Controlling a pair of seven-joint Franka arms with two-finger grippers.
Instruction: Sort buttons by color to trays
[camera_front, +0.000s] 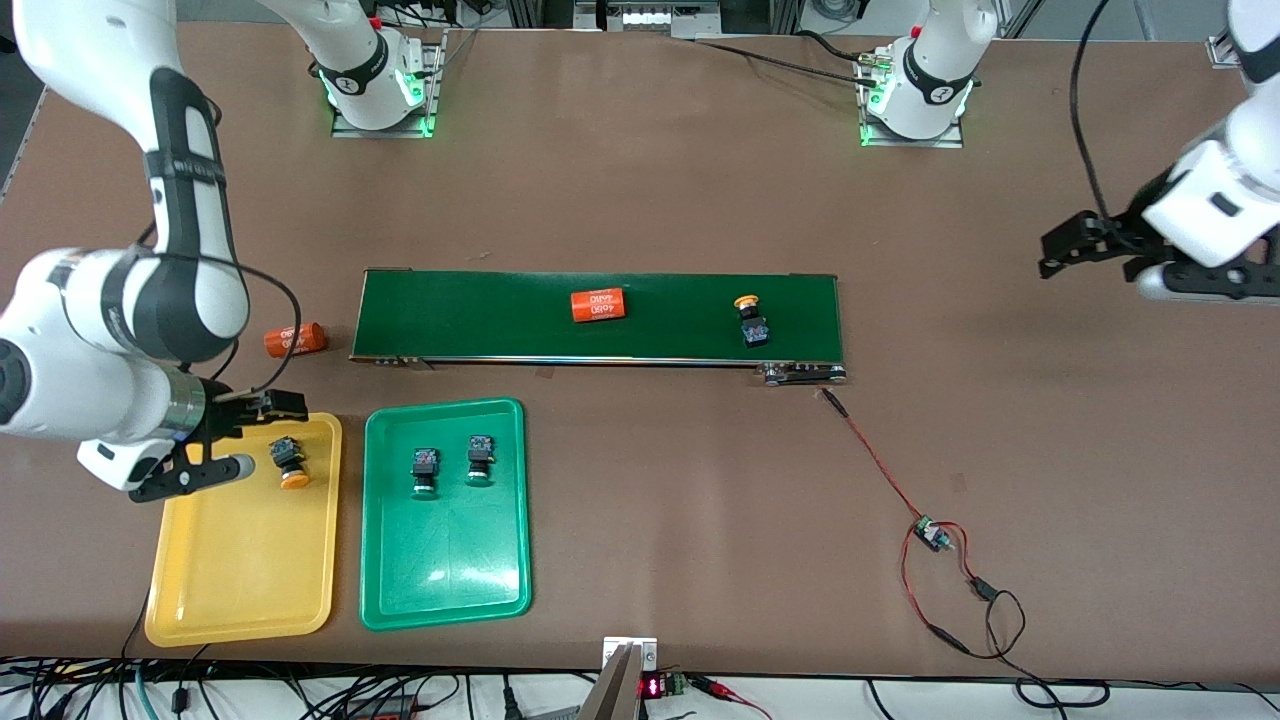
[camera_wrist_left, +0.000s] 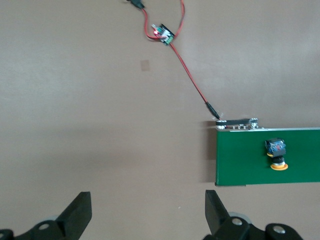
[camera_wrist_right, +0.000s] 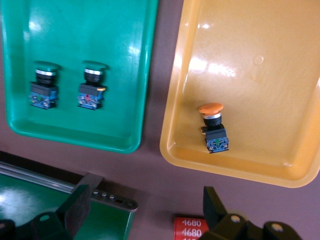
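Right gripper (camera_front: 250, 435), at the lower left of the front frame, hangs over the shallow yellow plastic tray (camera_front: 240, 590) with jaws wide and empty, just beside the yellow-orange capped push-button (camera_front: 290, 462) lying in it, apparently just released. Two green-capped buttons (camera_front: 450, 468) lie side by side in the matching green tray (camera_front: 445, 590). One yellow-orange button (camera_front: 750, 320) remains on the long dark-green conveyor belt (camera_front: 480, 315), right of centre, so it likely goes next. Left gripper (camera_front: 1095, 250), also spread wide and empty, waits at the right edge. An orange "4680" cylinder (camera_front: 598, 305) shares the belt; another (camera_front: 295, 340) lies off its end, near the yellow tray, possibly in the reach path.
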